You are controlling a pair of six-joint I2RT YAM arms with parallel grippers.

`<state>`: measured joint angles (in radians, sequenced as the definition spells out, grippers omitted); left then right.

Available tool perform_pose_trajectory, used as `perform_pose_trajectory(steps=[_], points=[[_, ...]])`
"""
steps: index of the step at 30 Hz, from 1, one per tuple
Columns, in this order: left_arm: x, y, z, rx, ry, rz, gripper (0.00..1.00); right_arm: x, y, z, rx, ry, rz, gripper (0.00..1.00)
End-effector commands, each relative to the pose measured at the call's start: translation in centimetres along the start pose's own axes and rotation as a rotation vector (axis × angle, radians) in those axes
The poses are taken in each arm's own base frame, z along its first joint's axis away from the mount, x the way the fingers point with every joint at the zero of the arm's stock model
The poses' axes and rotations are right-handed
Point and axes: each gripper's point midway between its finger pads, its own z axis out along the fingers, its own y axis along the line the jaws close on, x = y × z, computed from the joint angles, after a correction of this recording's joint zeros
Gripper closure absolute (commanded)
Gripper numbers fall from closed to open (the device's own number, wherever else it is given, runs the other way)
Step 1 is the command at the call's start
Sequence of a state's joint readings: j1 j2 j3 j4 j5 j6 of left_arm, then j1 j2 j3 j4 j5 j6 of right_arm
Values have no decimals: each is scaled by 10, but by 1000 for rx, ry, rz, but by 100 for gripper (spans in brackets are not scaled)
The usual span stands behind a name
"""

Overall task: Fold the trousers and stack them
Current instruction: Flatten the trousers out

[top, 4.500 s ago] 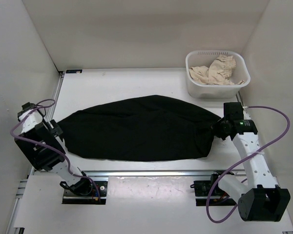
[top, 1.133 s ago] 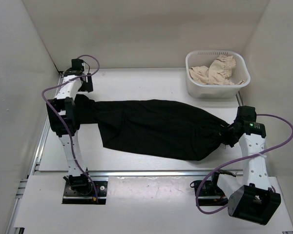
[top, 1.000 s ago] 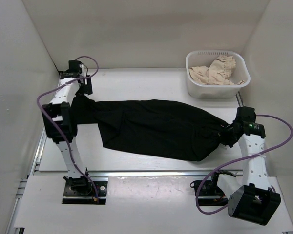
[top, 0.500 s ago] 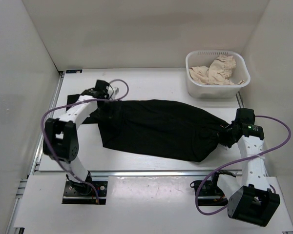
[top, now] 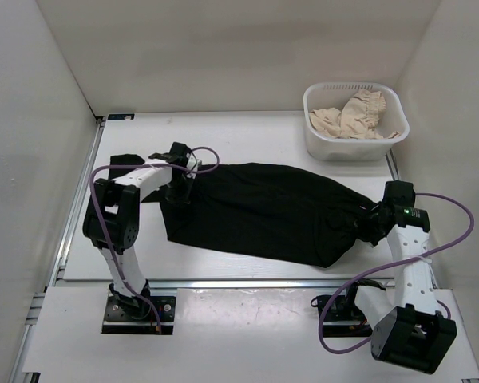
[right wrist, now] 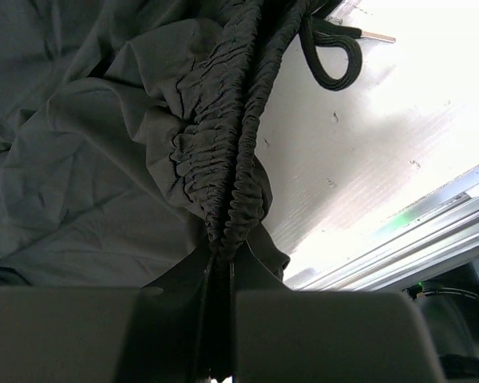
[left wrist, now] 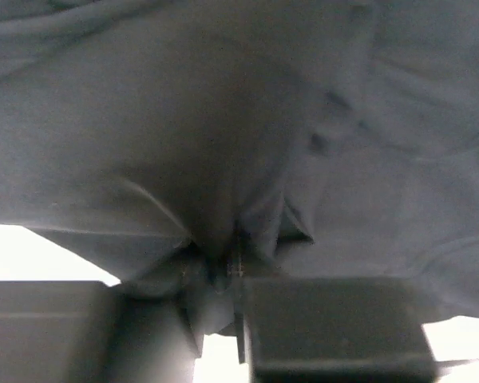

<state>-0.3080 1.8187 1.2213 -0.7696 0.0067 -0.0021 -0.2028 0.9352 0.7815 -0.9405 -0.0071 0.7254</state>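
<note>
Black trousers (top: pixel 263 211) laid lengthwise across the middle of the white table (top: pixel 223 136), wide and rumpled, narrowing to a gathered point at the right end. Left claw (top: pixel 180 188) down on the left end of the cloth, reached in from the left side. From the left wrist view, clenched on a pinch of dark fabric, drawn into a small peak between the two fingers (left wrist: pixel 335 327). Right claw (top: pixel 366 225) at the right end, near the table's right edge, clamped on the bunched elastic waistband (right wrist: pixel 239 144), the shirred ridges running straight into the closed gap between the fingers. Loop of black drawstring (right wrist: pixel 331 56) loose on the bare table just beyond the waistband. In the far right corner, well apart from the trousers, a white basket (top: pixel 313 128) with a beige frilly cloth (top: pixel 353 116) heaped inside.
</note>
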Motion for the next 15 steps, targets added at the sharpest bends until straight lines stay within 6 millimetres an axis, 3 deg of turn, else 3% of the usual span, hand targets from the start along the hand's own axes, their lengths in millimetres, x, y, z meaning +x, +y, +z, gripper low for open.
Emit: perform_pose_trajectory(steps=[1, 3, 4, 5, 7, 8, 10, 11, 15], points=[[-37, 29, -29, 3, -146, -84, 86, -7, 3, -6, -13, -33, -7, 100], [-51, 48, -52, 1, -224, -134, 86, -7, 1, -9, 1, -35, -7, 100], [-59, 60, -74, -15, -288, -157, 86, -9, -1, -10, 4, -49, -16, 100], [-62, 83, -91, -42, -329, -209, 86, -7, -2, -10, 10, -42, -16, 100], [-59, 110, -124, -102, -394, -268, 86, -13, -3, -16, 8, -67, -30, 100], [-46, 136, -136, -157, -388, -333, 86, -14, -4, -16, 15, -73, -29, 100], [-26, 161, -149, -223, -375, -401, 86, -20, -4, -22, 19, -93, -43, 100], [-9, 183, -155, -266, -356, -467, 86, -20, -4, -22, 19, -93, -43, 100], [51, 228, -160, -412, -255, -624, 86, -31, 3, -30, 17, -112, -66, 100]])
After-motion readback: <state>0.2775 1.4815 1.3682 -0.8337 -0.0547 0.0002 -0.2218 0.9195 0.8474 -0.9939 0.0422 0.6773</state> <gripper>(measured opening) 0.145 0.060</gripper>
